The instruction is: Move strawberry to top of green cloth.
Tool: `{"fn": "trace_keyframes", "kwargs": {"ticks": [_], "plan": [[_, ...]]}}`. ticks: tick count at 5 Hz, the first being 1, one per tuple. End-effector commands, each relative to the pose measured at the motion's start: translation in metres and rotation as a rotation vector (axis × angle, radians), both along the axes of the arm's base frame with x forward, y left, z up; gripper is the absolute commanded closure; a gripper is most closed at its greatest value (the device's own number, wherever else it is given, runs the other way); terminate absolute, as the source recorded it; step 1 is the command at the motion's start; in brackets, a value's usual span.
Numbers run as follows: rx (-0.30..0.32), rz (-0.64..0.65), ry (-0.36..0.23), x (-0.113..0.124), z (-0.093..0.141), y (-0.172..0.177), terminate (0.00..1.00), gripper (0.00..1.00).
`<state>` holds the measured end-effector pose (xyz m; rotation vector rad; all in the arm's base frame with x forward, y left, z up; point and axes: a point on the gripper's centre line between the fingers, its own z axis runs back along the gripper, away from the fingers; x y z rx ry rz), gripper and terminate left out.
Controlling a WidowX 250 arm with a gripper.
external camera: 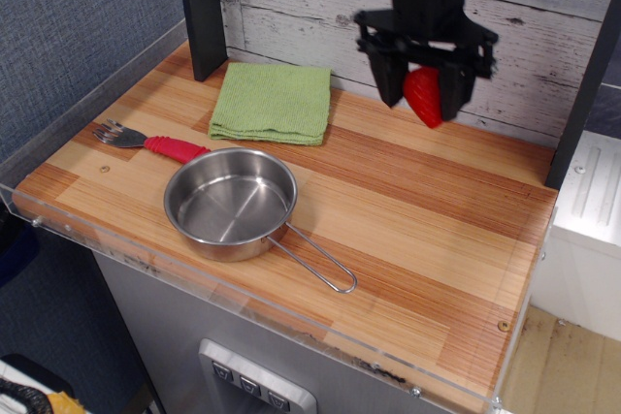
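The gripper [424, 96] is clamped on the strawberry [423, 95], one finger on each flank, and holds it in the air above the rear of the table [417, 230], to the right of the green cloth [272, 102] and apart from it.

Handling: the strawberry looks light, rigid and glossy; the slick, tapering skin may slip, so the hold belongs across the widest part.

Orientation: the long axis is close to vertical, with the pointed tip down and the broad end up between the fingers.

The cloth lies flat and unoccupied
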<state>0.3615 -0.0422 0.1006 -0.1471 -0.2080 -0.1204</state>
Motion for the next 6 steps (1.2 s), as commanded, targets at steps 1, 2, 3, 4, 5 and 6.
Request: {"fn": "trace_keyframes", "kwargs": {"ticks": [1, 2, 3, 4, 5, 6], "plan": [[-0.002, 0.113, -0.074, -0.017, 0.035, 0.052, 0.0, 1.0], [0.005, 0.169, -0.079, -0.016, 0.035, 0.081, 0.0, 1.0], [0.019, 0.221, -0.077, -0.012, 0.032, 0.105, 0.0, 1.0], [0.046, 0.27, -0.062, -0.007, 0.025, 0.131, 0.0, 1.0], [0.064, 0.31, -0.039, -0.002, 0.01, 0.152, 0.0, 1.0], [0.085, 0.326, -0.019, 0.005, -0.004, 0.163, 0.0, 1.0]]}}
